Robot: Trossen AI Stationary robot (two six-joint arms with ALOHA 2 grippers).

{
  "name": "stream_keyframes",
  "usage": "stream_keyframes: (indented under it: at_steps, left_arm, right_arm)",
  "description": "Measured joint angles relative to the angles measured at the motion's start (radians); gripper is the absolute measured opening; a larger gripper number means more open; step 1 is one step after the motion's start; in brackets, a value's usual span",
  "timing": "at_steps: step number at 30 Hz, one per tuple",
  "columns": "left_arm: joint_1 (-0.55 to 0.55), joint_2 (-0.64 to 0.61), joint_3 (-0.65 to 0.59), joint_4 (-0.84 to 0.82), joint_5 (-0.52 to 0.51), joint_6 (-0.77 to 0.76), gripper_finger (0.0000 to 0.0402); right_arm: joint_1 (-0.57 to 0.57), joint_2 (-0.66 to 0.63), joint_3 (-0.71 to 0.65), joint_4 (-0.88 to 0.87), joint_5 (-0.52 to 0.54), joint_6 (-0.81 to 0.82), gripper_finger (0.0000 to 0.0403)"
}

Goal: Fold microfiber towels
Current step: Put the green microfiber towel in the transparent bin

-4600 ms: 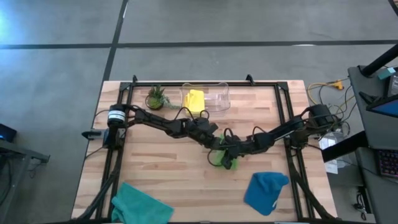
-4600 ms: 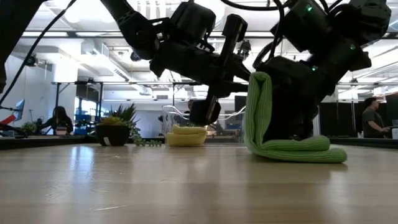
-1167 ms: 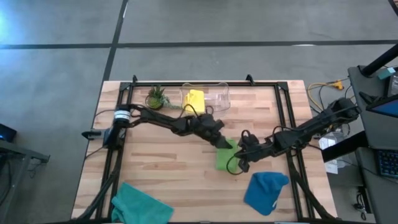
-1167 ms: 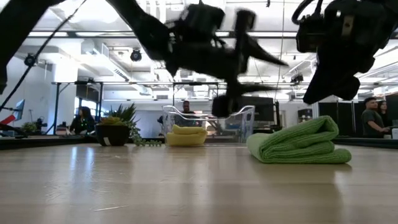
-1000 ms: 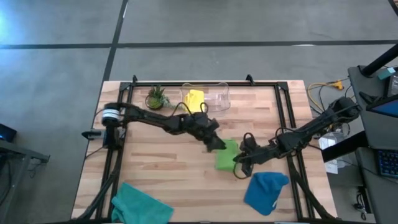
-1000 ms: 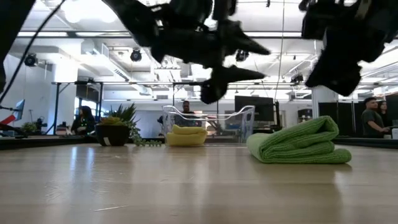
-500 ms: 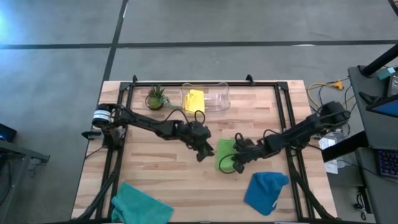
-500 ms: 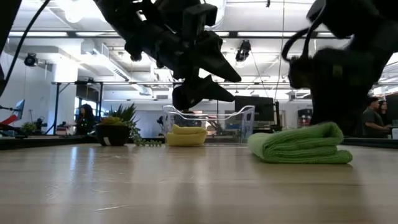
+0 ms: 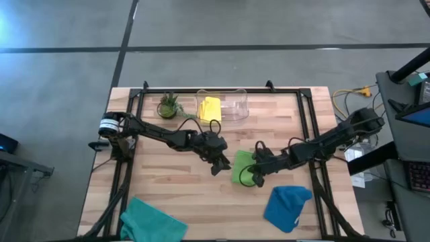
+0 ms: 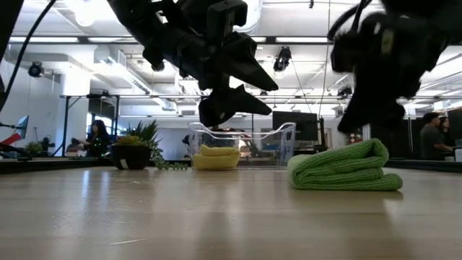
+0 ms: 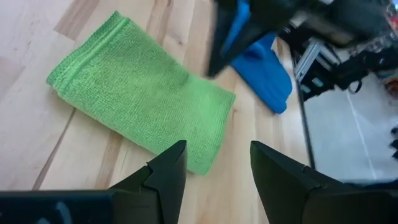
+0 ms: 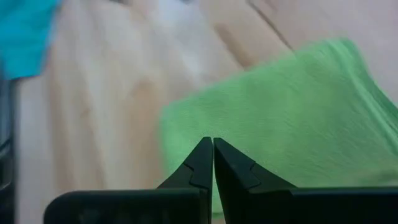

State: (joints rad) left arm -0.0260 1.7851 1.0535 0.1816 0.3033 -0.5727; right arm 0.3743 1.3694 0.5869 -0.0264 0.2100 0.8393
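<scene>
The lime green towel [image 9: 240,163] lies folded in several layers on the middle of the table [image 10: 339,172]. My left gripper [image 9: 219,165] hangs just left of it, open, its fingers [image 11: 172,167] pointing at the towel [image 11: 137,93] with nothing between them. My right gripper [image 12: 212,152] hovers shut just above the towel's right part [image 10: 357,119] without touching it. The blue towel [image 9: 287,207] lies crumpled at the near right and the teal towel [image 9: 151,222] at the near left. The yellow towel [image 9: 210,107] rests folded in the clear bin.
The clear plastic bin [image 9: 232,105] stands at the table's far edge, with a small potted plant [image 9: 168,105] to its left. Bare wood lies between the lime green towel and the near edge. People stand in the room behind the table [image 10: 433,137].
My left gripper has drawn back from the lime green towel toward the table's left and near edges, then stayed still. My right gripper came down shut onto the folded towel, flattened it slightly, and has risen off again. The towel's upright end has been folded down.
</scene>
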Motion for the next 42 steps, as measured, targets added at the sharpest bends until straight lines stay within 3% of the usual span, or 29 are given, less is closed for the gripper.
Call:
stream_keyframes:
  at_steps: [9,18,22,27,33,42]
  left_arm:
    - [-0.002,0.000,-0.038,-0.009,0.033,0.029,0.0161]
    - [-0.009,0.000,-0.045,-0.007,0.059,0.029,0.0161]
    - [-0.012,-0.001,-0.045,-0.007,0.060,0.029,0.0161]
    - [-0.017,-0.003,-0.045,-0.009,0.064,0.021,0.0161]
    - [-0.019,-0.003,-0.045,-0.012,0.064,0.007,0.0161]
    - [-0.019,-0.003,-0.045,-0.008,0.062,0.003,0.0161]
  right_arm:
    - [0.101,0.006,0.064,0.019,-0.036,-0.321,0.0033]
    - [0.115,0.051,0.116,-0.069,-0.034,-0.581,0.0169]
    - [0.118,0.080,0.125,-0.107,-0.033,-0.686,0.0209]
    - [0.119,0.106,0.126,-0.118,-0.037,-0.732,0.0213]
    - [0.118,0.161,0.123,-0.121,-0.134,-0.747,0.0196]
    - [0.117,0.268,0.133,-0.121,-0.136,-0.747,0.0192]
